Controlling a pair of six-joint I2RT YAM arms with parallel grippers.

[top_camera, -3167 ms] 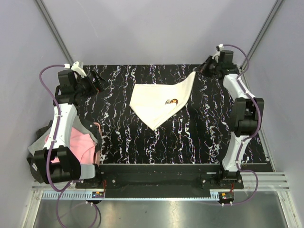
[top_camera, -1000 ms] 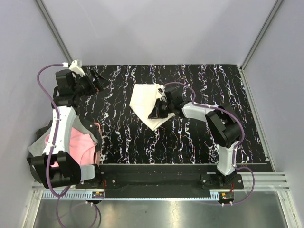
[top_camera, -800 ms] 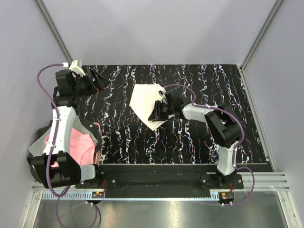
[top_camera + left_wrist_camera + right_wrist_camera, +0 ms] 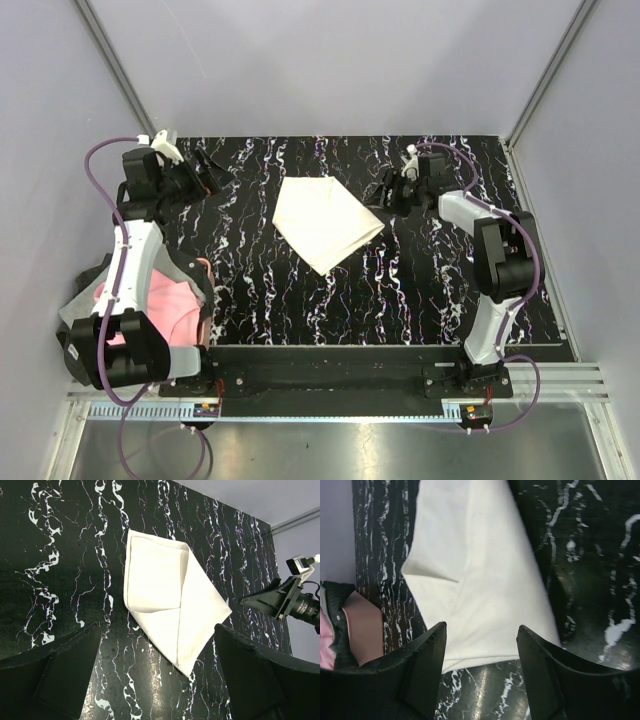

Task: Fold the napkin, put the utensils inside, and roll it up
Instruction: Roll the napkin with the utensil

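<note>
**On the bench (image 4: pixel 430 290): fold looks done, roll next**

Napkin (image 4: pixel 327 222) lies folded mid-bench, with no utensils in sight. My right claw (image 4: pixel 385 194) hangs spread and empty just beside it; the left claw (image 4: pixel 207 166) is spread, well apart. Next, I reckon: pinch an edge, roll.

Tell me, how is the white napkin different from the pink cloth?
The napkin is plain cream; the pink cloth is pink with grey. The napkin lies folded and flat in the middle of the black table; the pink cloth sits bunched at its left edge. The napkin is in full view; the pink cloth is partly hidden by the left arm. Both are soft fabric.
</note>
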